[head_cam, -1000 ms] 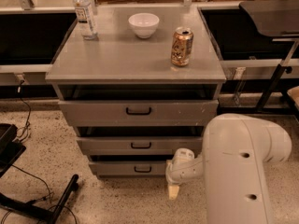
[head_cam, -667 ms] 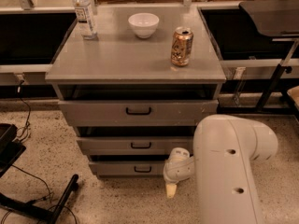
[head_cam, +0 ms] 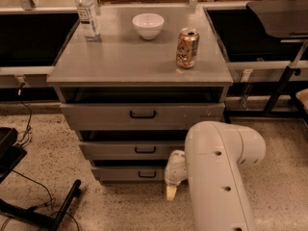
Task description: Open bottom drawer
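Standing on a speckled floor, a grey cabinet with three drawers is recorded at frame centre. On its top are noted a clear bottle at the back left, a white bowl at the back centre, and a can upright nearer the front right; all three are well apart. The top drawer shows the tallest front, the middle drawer sits under it, and the bottom drawer is seen lowest, just above the floor, with its black handle at the middle of the panel. A dark gap is noted above each front; the bottom drawer's inside is not exposed, and its front looks pushed in. The white arm fills the lower right foreground and is bent toward the cabinet. The gripper is pointed down, low at the right end of the bottom drawer's front, just right of the handle, with its tip near the floor. No contact with the handle is seen. Whether the gripper is spread or pressed together cannot be told. A black stand leg and cables are noted at lower left.
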Motion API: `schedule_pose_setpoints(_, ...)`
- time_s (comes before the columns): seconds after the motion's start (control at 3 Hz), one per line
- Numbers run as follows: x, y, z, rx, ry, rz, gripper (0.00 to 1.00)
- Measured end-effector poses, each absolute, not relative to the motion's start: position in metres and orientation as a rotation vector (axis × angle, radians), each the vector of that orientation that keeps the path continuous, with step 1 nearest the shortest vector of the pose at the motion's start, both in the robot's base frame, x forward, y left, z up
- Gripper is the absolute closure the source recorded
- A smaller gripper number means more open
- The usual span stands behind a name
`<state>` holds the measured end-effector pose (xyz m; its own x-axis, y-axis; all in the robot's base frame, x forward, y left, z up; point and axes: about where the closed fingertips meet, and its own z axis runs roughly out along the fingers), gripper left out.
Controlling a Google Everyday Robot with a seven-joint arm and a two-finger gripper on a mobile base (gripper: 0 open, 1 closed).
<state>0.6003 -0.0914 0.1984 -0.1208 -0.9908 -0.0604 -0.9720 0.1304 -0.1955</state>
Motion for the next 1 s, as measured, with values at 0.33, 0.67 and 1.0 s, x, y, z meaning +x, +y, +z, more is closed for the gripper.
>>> schedule_pose_setpoints(0.33, 0.610, -0.090, 0.186, -1.901, 2.276, -0.139, 0.04)
schedule_pose_setpoints(0.67, 0.612, -0.105, 0.185, -1.850, 2.314, -0.134, 0.23)
schedule_pose_setpoints(1.0, 0.605, -0.138, 0.203, -1.822, 2.339, -0.162, 0.46)
